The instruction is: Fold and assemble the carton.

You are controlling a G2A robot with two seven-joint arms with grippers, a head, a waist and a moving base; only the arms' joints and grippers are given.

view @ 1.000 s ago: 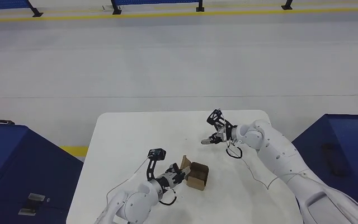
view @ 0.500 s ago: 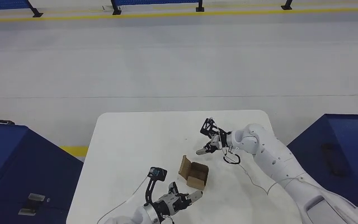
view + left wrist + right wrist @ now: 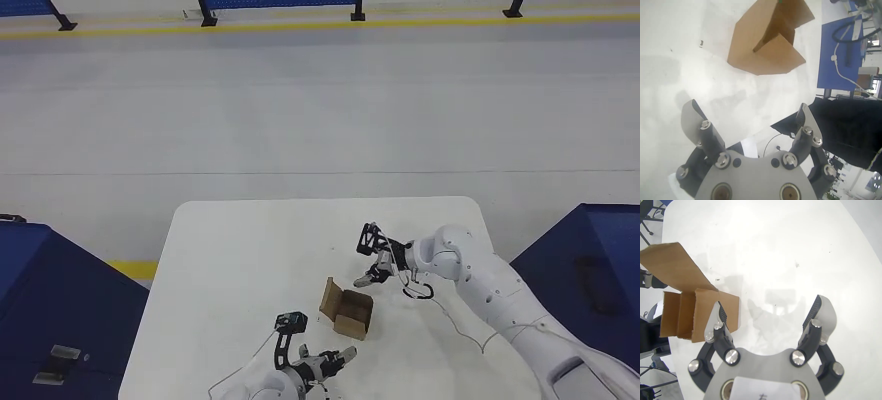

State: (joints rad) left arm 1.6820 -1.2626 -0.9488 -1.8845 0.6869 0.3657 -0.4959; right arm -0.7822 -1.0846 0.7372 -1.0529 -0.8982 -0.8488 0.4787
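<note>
**Carton** (image 3: pixel 349 310): brown cardboard, partly erected, top open, one flap standing up at an angle. It lies on the white table (image 3: pixel 240 250), in the half nearer the robot, and nothing grips it.

**Left gripper** (image 3: pixel 745 106): jaws spread wide and empty. It sits at the table's near edge, close to the carton but apart from it.

**Right gripper** (image 3: pixel 768 301): jaws spread wide and empty. It sits above the table just beside the carton's far side. From the right wrist, one finger (image 3: pixel 715 315) overlaps the carton's wall; whether they touch cannot be told.
</note>
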